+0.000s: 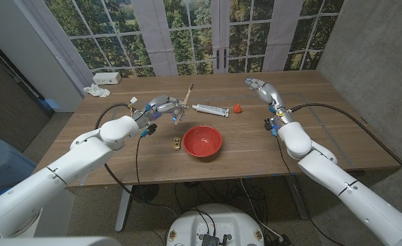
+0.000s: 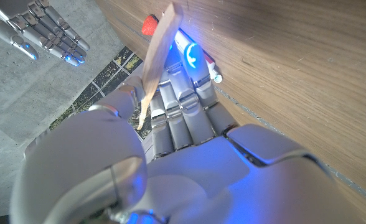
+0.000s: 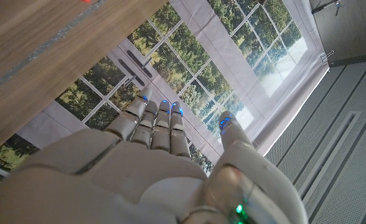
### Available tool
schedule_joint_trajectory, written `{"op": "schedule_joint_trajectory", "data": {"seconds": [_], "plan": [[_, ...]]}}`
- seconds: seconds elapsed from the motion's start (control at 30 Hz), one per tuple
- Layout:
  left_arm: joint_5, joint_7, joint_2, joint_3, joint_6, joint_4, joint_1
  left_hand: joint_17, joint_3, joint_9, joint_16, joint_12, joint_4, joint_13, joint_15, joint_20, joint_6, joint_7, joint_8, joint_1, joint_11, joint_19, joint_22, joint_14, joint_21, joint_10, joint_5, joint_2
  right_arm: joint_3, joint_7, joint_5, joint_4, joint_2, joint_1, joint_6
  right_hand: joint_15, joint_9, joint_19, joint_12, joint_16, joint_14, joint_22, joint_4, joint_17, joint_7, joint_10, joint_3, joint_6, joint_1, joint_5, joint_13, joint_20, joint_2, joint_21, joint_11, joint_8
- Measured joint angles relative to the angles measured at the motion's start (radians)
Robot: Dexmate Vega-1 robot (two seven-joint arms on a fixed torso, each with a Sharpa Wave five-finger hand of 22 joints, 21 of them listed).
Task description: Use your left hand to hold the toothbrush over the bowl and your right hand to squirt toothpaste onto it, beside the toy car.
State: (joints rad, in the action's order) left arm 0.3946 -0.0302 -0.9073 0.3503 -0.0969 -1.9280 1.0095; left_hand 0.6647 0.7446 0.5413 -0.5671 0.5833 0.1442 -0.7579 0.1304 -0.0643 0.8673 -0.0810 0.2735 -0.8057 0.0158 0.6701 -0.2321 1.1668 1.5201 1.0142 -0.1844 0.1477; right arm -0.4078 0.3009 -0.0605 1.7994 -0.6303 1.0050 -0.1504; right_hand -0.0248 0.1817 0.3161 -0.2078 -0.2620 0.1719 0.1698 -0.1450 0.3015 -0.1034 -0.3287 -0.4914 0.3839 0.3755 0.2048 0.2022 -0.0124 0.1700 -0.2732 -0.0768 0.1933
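Left hand [image 1: 161,106]: raised above the table's far left part, fingers curled around the middle of the toothbrush [image 1: 186,95], a light wooden stick that slants up and away from the hand. In the left wrist view the toothbrush [image 2: 155,56] is pinched between the thumb and fingers.

Right hand [image 1: 261,87]: raised over the far right of the table, fingers straight and apart, holding nothing; the same in the right wrist view [image 3: 164,155].

Bowl [image 1: 202,141]: 1, red, at the table's middle front, with nothing visible inside.

Toy car [image 1: 177,143]: small, just beside the bowl's left rim.

Toothpaste [image 1: 206,110]: white tube lying flat behind the bowl, between the 2 hands, untouched.

Red strawberry [image 1: 237,108]: small, near the tube's right end.

Table [image 1: 324,130]: wooden; white items [image 1: 100,83] at its far left corner, too small to tell.
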Motion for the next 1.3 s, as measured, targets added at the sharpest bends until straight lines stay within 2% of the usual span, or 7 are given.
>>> {"op": "schedule_joint_trajectory", "data": {"seconds": [0.43, 0.5, 0.87, 0.97, 1.13, 1.23, 1.3], "plan": [[0.036, -0.021, -0.004, -0.019, 0.014, -0.005, 0.027, 0.005, 0.003, 0.005, 0.003, -0.004, 0.003, -0.004, -0.002, 0.002, 0.001, -0.001, -0.008, 0.004, -0.004, -0.005, 0.009, 0.002, 0.011, 0.004, -0.001, 0.004, -0.043, -0.02, 0.034, -0.011, -0.008, -0.057, 0.037, 0.004, 0.0, 0.007, 0.0, 0.0, 0.004, 0.0, -0.008, 0.0, 0.0, -0.006, -0.008, 0.0, 0.0, 0.0, 0.0, -0.007, 0.0, 0.011, 0.006, 0.0], [0.038, -0.024, -0.004, -0.022, 0.016, -0.008, 0.032, 0.005, 0.003, 0.005, 0.003, -0.004, 0.003, -0.004, -0.002, 0.002, 0.001, -0.001, -0.008, 0.004, -0.004, -0.005, 0.013, 0.002, 0.011, 0.004, -0.001, 0.004, -0.048, -0.022, 0.039, -0.011, -0.01, -0.062, 0.042, 0.004, 0.0, 0.007, 0.0, 0.0, 0.003, 0.0, -0.008, 0.0, 0.004, -0.006, -0.008, 0.004, 0.016, 0.0, -0.001, -0.007, -0.016, 0.011, 0.005, 0.0], [0.062, -0.039, -0.002, -0.039, 0.041, -0.016, 0.06, 0.006, 0.005, 0.008, 0.006, -0.008, 0.005, -0.009, -0.004, 0.004, 0.001, -0.001, -0.015, 0.006, -0.004, -0.007, 0.018, 0.004, 0.019, 0.004, -0.001, 0.006, -0.076, -0.037, 0.072, -0.008, -0.018, -0.097, 0.078, 0.006, 0.0, 0.007, 0.0, 0.0, 0.001, 0.0, -0.018, -0.005, 0.004, -0.006, -0.012, 0.004, 0.022, 0.006, -0.002, -0.007, -0.009, 0.015, 0.006, 0.0], [0.068, -0.041, 0.0, -0.042, 0.046, -0.017, 0.066, 0.008, 0.005, 0.01, 0.006, -0.008, 0.005, -0.012, -0.004, 0.005, 0.001, -0.001, -0.015, 0.006, -0.004, -0.009, 0.018, 0.004, 0.019, 0.004, -0.001, 0.006, -0.086, -0.037, 0.088, -0.006, -0.019, -0.106, 0.092, 0.012, 0.0, 0.007, 0.0, 0.0, 0.004, 0.0, -0.018, -0.007, 0.015, -0.012, -0.012, 0.007, 0.035, 0.006, -0.002, -0.007, -0.013, 0.018, 0.013, 0.0], [0.081, -0.047, 0.003, -0.05, 0.057, -0.018, 0.078, 0.008, 0.005, 0.014, 0.006, -0.01, 0.005, -0.015, -0.004, 0.005, 0.001, -0.001, -0.019, 0.007, -0.004, -0.009, 0.023, 0.004, 0.019, 0.004, 0.0, 0.007, -0.104, -0.035, 0.116, -0.004, -0.019, -0.123, 0.112, 0.018, 0.002, 0.014, 0.0, 0.007, 0.003, 0.0, -0.021, -0.009, 0.015, -0.009, -0.015, 0.007, 0.038, 0.011, -0.002, 0.0, -0.009, 0.018, 0.016, 0.0], [0.088, -0.05, 0.006, -0.056, 0.061, -0.018, 0.085, 0.009, 0.005, 0.014, 0.006, -0.011, 0.005, -0.015, -0.004, 0.005, 0.002, -0.002, -0.02, 0.007, -0.004, -0.009, 0.023, 0.004, 0.019, 0.004, 0.0, 0.007, -0.112, -0.035, 0.132, -0.004, -0.019, -0.132, 0.12, 0.023, 0.002, 0.014, 0.0, 0.007, 0.005, 0.0, -0.021, -0.009, 0.023, -0.01, -0.015, 0.007, 0.039, 0.011, -0.002, 0.0, -0.009, 0.02, 0.029, 0.0], [0.095, -0.053, 0.008, -0.06, 0.064, -0.018, 0.091, 0.01, 0.005, 0.014, 0.006, -0.011, 0.005, -0.015, -0.004, 0.005, 0.002, -0.002, -0.022, 0.008, -0.007, -0.009, 0.023, 0.004, 0.019, 0.007, 0.0, 0.008, -0.121, -0.035, 0.143, -0.004, -0.017, -0.142, 0.126, 0.023, 0.002, 0.014, 0.0, 0.007, 0.005, 0.0, -0.021, -0.009, 0.025, -0.011, -0.015, 0.007, 0.066, 0.011, -0.002, 0.0, -0.016, 0.022, 0.029, 0.0]]}}
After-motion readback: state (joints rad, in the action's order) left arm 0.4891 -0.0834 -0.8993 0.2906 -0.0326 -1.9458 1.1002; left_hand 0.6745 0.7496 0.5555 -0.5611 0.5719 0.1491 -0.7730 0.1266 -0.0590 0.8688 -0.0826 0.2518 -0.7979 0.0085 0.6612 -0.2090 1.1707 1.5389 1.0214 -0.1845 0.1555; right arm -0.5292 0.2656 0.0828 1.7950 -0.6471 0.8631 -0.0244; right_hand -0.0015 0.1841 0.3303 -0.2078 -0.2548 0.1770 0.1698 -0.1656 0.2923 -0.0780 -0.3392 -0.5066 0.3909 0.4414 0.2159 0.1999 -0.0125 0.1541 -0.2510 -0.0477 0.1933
